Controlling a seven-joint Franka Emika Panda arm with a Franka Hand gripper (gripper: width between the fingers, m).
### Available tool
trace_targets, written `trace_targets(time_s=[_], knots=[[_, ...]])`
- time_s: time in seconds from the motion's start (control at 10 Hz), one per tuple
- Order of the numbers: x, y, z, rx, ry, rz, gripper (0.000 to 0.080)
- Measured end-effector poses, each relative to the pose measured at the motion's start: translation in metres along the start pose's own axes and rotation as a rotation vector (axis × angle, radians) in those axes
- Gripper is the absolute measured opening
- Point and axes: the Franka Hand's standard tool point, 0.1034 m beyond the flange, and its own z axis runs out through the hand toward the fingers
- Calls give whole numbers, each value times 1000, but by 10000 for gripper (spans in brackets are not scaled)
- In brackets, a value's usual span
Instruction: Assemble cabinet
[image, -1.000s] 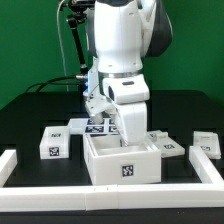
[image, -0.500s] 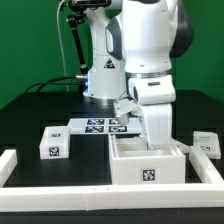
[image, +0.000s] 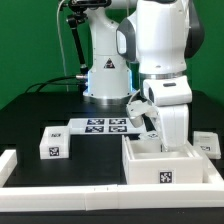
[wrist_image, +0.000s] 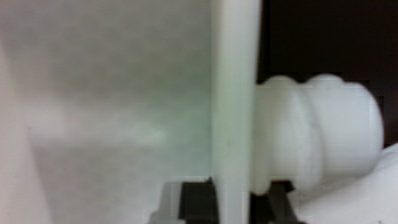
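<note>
Since a second ago the cabinet (image: 176, 170) and the arm (image: 165, 60) have shifted together toward the exterior view's right. The box was near the middle of the front rail (image: 70, 189) then and now sits near that rail's right end. The marker board (image: 103, 125), half covered before, now shows most of its tags.

The cabinet stands with its hollow side up, just behind the front rail, and one tagged panel faces the camera. Whether it rests on the black surface (image: 30, 115) or hangs slightly above it cannot be told from here.

The arm comes straight down from above, and its white hand dips into the open top by the box's back wall, so the exterior view hides the tips.

The wrist view shows the grip up close. A thin white cabinet wall runs through the picture, with the dark fingers (wrist_image: 192, 205) pressed against it, one on each side. They are clenched on that wall. Beyond the wall is a blurred, rounded, ribbed white shape (wrist_image: 324, 125) that I cannot identify.

A small tagged block (image: 52, 146) lies on the surface at the exterior view's left, well apart from the cabinet. Another white part (image: 206, 143) sits just beside the cabinet at the exterior view's right. A side rail (image: 8, 162) borders the surface on the left.
</note>
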Motion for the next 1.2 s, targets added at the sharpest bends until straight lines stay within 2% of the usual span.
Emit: trace_targets(time_s=[0.2,0.4,0.7,0.8,0.9,1.0,1.1,1.2], knots=[[1,7,0,7,-2,14,35],[-1,8,0,30,-8,28,35],[4,7,0,30,-9,86,35],[3,7,0,30,-9,88,133],[3,7,0,30,-9,89,268],[2,7,0,30,-9,89,268],[2,7,0,30,-9,90,452],[2,7,0,30,-9,90,586]])
